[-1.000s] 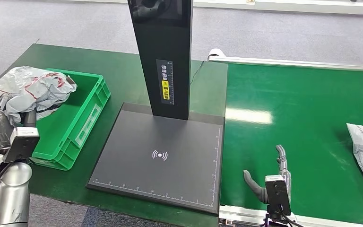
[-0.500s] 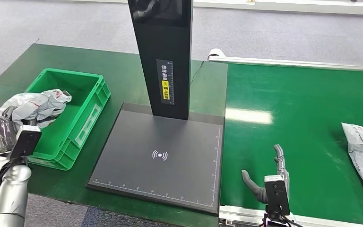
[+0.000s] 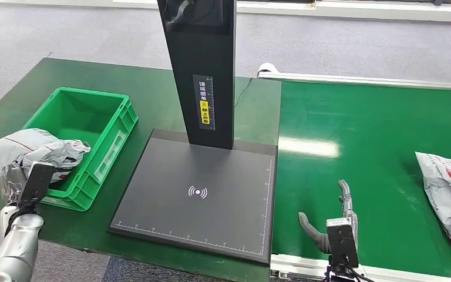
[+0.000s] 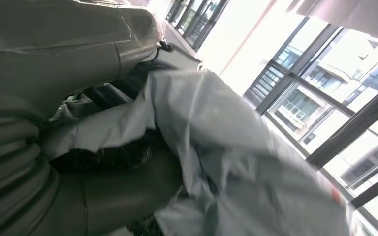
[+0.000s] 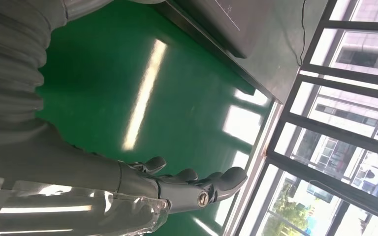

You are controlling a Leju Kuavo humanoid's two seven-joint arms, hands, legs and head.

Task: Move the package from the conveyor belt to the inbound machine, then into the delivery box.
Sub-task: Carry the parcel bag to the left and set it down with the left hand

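A crumpled grey package [image 3: 32, 148] with red print lies across the near left rim of the green delivery box [image 3: 123, 120]. My left hand [image 3: 13, 176] grips it from below at the table's near left edge. In the left wrist view the package [image 4: 236, 162] drapes over my left hand [image 4: 118, 191]. My right hand [image 3: 336, 216] hovers open over the green conveyor belt [image 3: 376, 147] near its front edge, fingers spread and holding nothing; the right wrist view shows the right hand [image 5: 187, 184] above the belt [image 5: 128, 73]. A second grey package [image 3: 449, 188] lies on the belt at the far right.
The inbound machine's dark base plate [image 3: 199, 194] sits between box and belt, with its black column [image 3: 199, 70] rising behind. Its plate edge [image 5: 236, 24] appears in the right wrist view. Grey floor lies beyond the green table.
My left hand has come down and toward me with the package, from above the box to its near left rim. The second package has travelled left along the belt. The right hand stays put.
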